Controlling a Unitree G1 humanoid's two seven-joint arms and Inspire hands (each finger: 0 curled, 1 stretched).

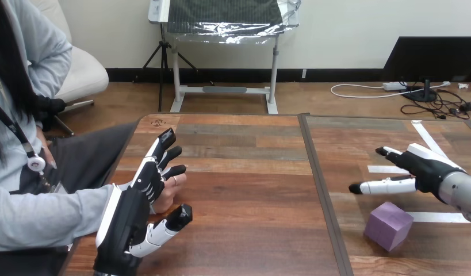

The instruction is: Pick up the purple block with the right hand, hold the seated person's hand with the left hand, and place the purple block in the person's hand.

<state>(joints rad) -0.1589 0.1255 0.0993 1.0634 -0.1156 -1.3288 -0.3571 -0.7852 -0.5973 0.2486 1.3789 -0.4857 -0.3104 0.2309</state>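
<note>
A matte purple block (388,225), nearly cubic with no clear long axis, is seen resting on the wood-grained plank counter (250,190) at its near right, one vertical edge turned toward the viewer. The right hand (424,169) is held just beyond it, not touching, fingers straight and spread, pointing left. The left hand (129,215) is held above the person's hand (171,192), fingers extended and uncurled, thumb apart.

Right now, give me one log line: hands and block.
left hand open, beside person's hand, no grip | right hand open, near block, not touching | block on table, not picked
</note>
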